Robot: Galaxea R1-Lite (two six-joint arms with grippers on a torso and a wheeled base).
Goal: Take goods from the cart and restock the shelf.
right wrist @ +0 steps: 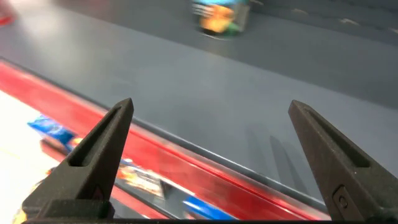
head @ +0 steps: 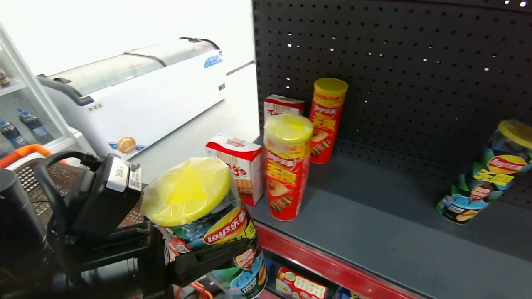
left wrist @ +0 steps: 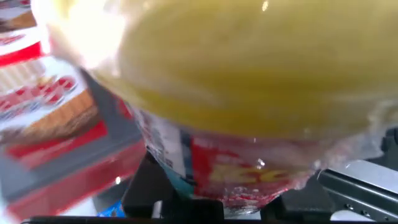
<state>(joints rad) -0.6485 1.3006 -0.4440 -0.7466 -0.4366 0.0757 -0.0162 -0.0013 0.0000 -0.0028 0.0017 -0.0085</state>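
The left gripper (head: 195, 253) is held low in front of the front left corner of the shelf (head: 374, 232). Its black fingers (head: 203, 259) are clenched around the body of a green chip canister (head: 226, 234), which is carried slightly tilted just outside the shelf's red front edge (head: 328, 265). The canister is capped with a yellow lid (head: 187, 191) under clear wrap, and a red-and-yellow logo is borne on its label. The right gripper (right wrist: 211, 106) is poised over the shelf's front edge, its fingers (right wrist: 102, 149) released and spread wide. Two red chip canisters (head: 286, 174) and two red-and-white boxes (head: 241, 166) are stood near the shelf's left end. Another green canister (head: 482, 182) is set by the pegboard back (head: 415, 83) toward the right.
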